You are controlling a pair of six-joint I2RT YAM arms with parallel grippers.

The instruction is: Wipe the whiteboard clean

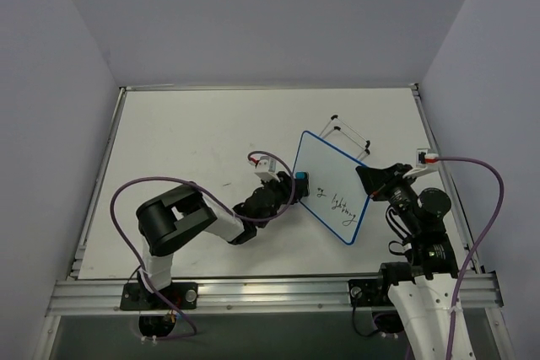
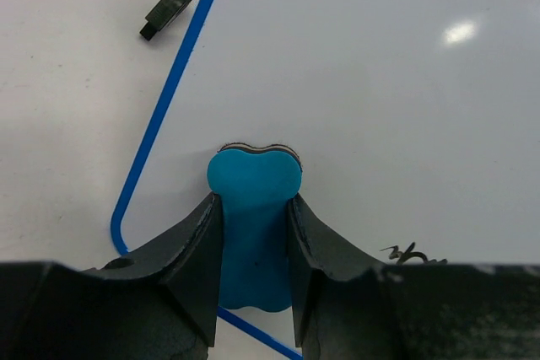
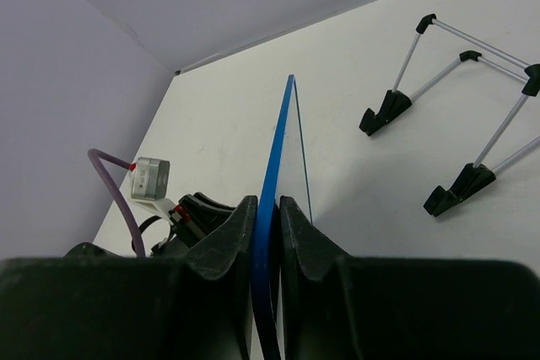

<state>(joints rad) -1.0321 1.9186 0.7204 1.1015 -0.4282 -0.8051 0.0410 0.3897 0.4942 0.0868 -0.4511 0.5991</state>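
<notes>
Top external view, middle right: our right gripper [image 1: 366, 176] is clamped on the blue rim of the whiteboard [image 1: 325, 176], holding it tilted over the table [image 1: 186, 132]. Our left gripper [image 1: 291, 185] squeezes a blue eraser [image 2: 253, 179] against the board's face, near a corner. Dark writing [image 1: 342, 206] shows toward the board's lower edge. We judge the board light, stiff and slick, so the rim is the safest hold.
</notes>
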